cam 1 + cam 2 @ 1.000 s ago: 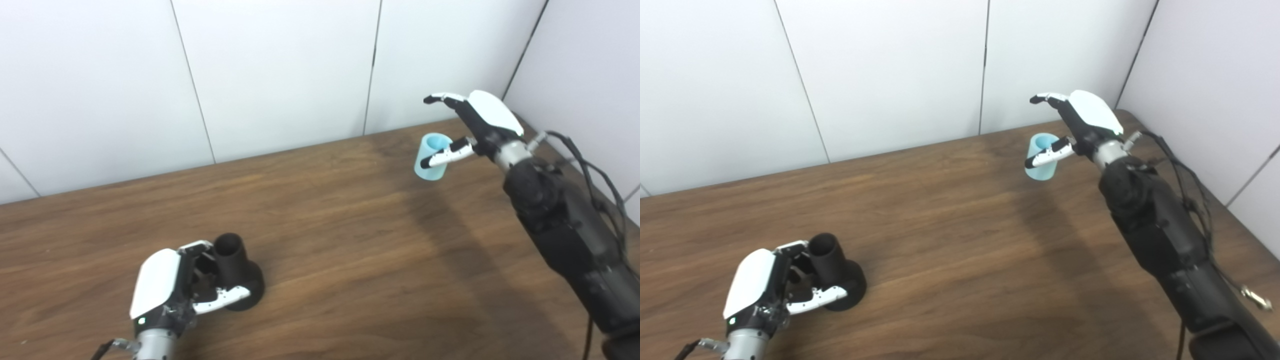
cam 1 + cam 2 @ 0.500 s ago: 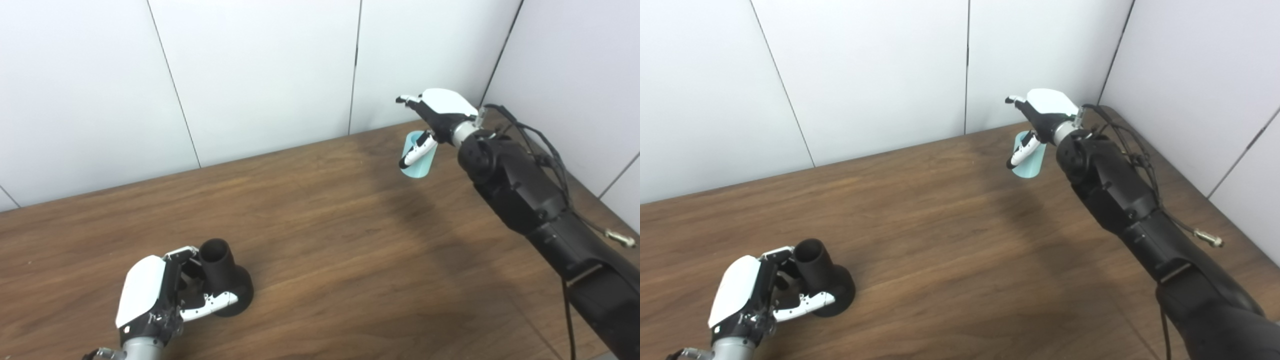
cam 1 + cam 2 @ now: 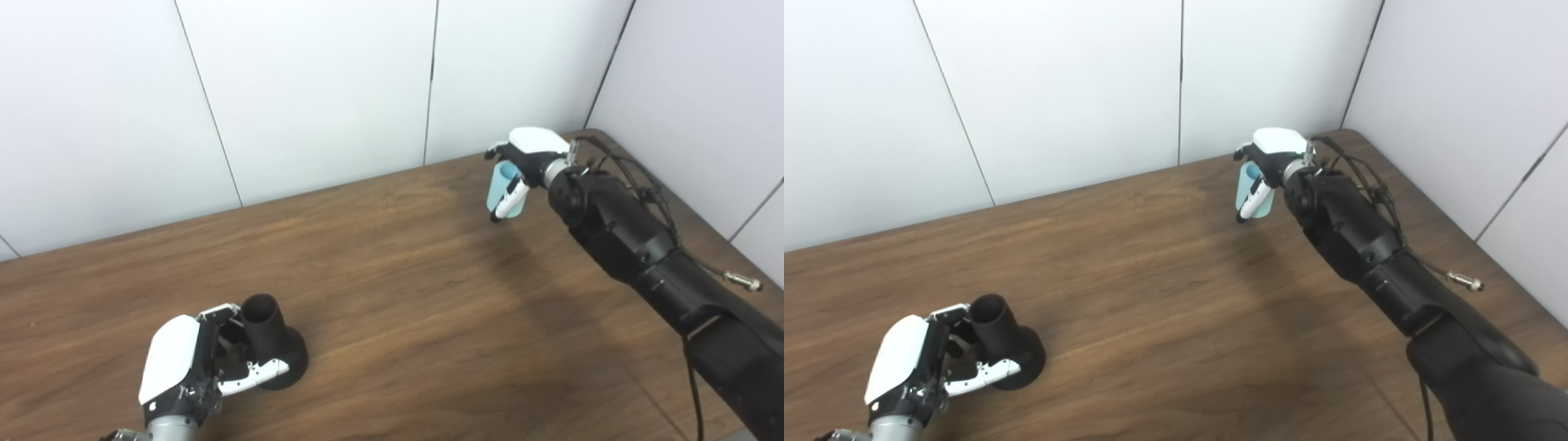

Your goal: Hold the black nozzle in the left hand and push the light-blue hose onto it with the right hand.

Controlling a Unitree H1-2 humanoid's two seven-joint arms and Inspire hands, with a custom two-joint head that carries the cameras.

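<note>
With your right hand (image 3: 525, 160) closing its fingers around the light-blue hose (image 3: 502, 187), grip it firmly before lifting, while your left hand (image 3: 190, 361) holds its fingers around the black nozzle (image 3: 267, 337) on the table (image 3: 404, 306).

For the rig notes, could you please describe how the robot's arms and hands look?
Both hands, left and right, have a glossy white back shell over black mechanics, with white-and-black fingers. A silver wrist joins each. The right arm is bulky matte black, with thin black cables looping beside it and a metal connector dangling.
</note>
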